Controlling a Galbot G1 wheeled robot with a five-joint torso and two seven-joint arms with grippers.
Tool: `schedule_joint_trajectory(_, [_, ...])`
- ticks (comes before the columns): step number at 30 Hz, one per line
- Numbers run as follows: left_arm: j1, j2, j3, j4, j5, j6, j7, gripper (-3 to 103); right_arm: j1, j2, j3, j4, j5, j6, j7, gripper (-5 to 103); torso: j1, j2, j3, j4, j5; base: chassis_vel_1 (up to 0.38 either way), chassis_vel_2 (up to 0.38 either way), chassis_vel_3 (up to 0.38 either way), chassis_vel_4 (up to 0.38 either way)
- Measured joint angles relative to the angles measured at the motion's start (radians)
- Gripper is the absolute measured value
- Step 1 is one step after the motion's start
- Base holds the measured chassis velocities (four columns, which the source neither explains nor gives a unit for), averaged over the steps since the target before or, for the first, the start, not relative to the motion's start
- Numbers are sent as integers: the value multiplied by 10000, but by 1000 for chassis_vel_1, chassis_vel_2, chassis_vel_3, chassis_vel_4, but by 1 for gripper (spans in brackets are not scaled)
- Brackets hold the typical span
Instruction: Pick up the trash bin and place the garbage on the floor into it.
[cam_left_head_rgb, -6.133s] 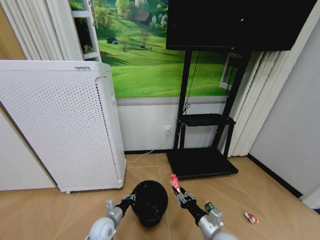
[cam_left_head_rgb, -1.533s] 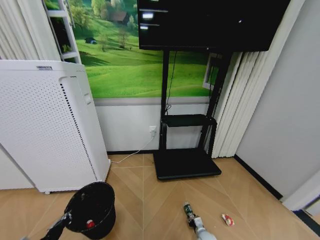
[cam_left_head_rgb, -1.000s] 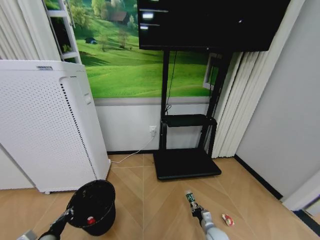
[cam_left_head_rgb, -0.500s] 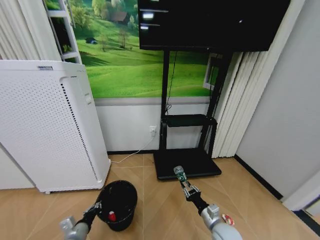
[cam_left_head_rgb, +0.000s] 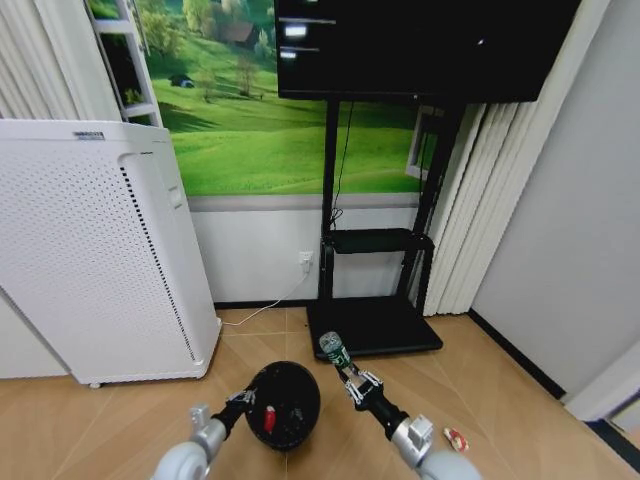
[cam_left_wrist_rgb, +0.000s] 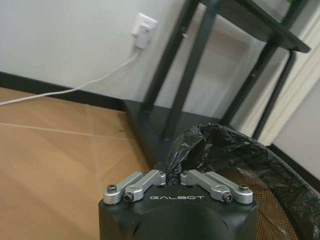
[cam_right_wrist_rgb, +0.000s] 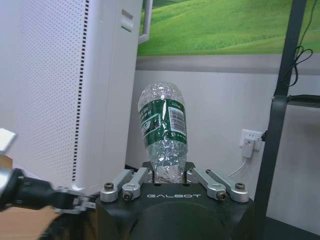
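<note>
Low centre of the head view, the left claw (cam_left_head_rgb: 243, 399) is clamped on the trash bin's (cam_left_head_rgb: 284, 404) rim; beside it the right claw (cam_left_head_rgb: 357, 384), angled upward, grips the bottle (cam_left_head_rgb: 334, 350).

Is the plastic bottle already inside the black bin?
No, the right gripper holds the bottle up in the air beside the bin, which the left gripper grips by its rim.

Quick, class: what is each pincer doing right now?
Left pincer: shut on the trash bin, gripping its rim.
Right pincer: shut on the clear plastic bottle, held beside the bin.
</note>
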Motion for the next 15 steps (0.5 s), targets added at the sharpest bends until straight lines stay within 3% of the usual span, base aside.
schedule_joint_trajectory(6, [-1596, -503, 1655, 855, -217, -124, -126, 7, 168, 85, -352, -322, -25, 124, -108, 25, 0, 0, 0, -1, 1, 0, 0, 0, 0])
schedule_joint_trajectory(10, [-1908, -614, 2271, 877, -426, -122, -211, 7, 216, 137, -466, -525, -63, 188, -134, 25, 0, 0, -1, -3, 0, 0, 0, 0, 0])
schedule_joint_trajectory(15, [-1659, -534, 2831, 259, -927, 72, -740, 7, 242, 520, -728, -944, -220, 255, -111, 25, 0, 0, 0, 0, 0, 0, 0, 0, 0])
